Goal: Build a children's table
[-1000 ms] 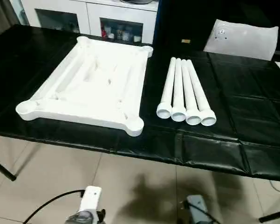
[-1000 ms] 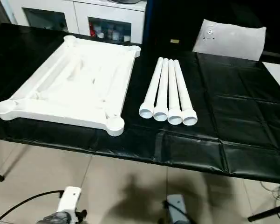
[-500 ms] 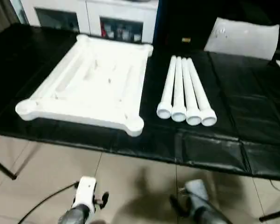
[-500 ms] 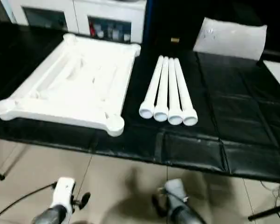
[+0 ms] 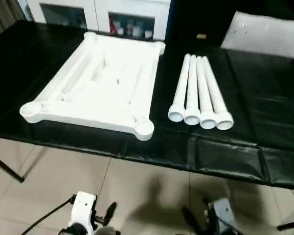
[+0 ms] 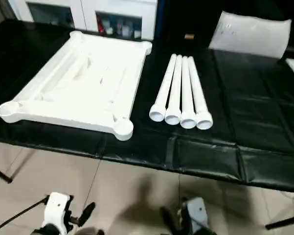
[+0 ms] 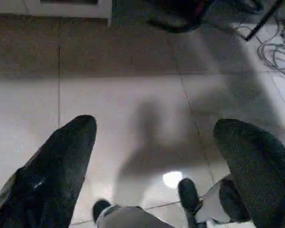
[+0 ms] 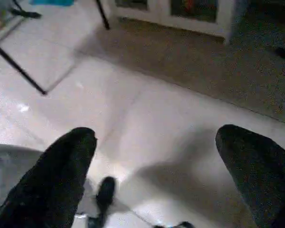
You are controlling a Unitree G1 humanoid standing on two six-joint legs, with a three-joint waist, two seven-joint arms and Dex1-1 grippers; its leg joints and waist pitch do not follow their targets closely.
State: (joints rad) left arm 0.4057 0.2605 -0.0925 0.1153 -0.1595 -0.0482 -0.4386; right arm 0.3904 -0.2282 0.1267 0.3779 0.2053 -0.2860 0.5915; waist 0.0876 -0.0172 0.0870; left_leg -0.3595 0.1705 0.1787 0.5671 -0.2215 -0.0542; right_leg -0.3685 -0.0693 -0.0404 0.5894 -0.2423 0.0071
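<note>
Our left gripper [image 5: 100, 220] and right gripper [image 5: 200, 220] have come further up from the near edge, fingers spread wide. Both hang over the floor [image 5: 137, 186], short of the black table [image 5: 225, 152].

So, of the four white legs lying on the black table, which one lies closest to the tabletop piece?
The leftmost leg of the row: it lies next to the upturned tabletop, the other three farther right.

The two head cameras are looking forward and down from well back, sharing the black table [image 5: 225, 156] at twelve o'clock and the tiled floor [image 5: 137, 191] below. Each wrist camera is peering close along its own black fingers [image 7: 52, 171] at that same floor.
</note>
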